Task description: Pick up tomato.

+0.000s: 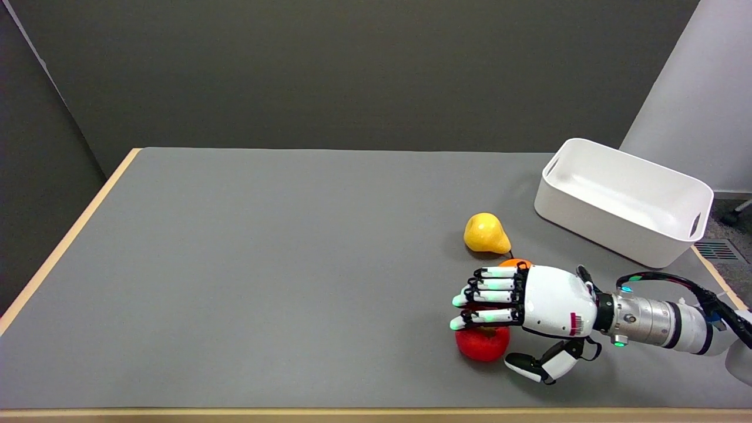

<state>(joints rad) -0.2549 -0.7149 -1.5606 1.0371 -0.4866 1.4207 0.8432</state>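
The right hand [531, 308] hovers over the tomato [482, 343], released, fingers spread above it and thumb low beside it, apparently positioned to close. The tomato rests on the table [264, 282], near its front edge
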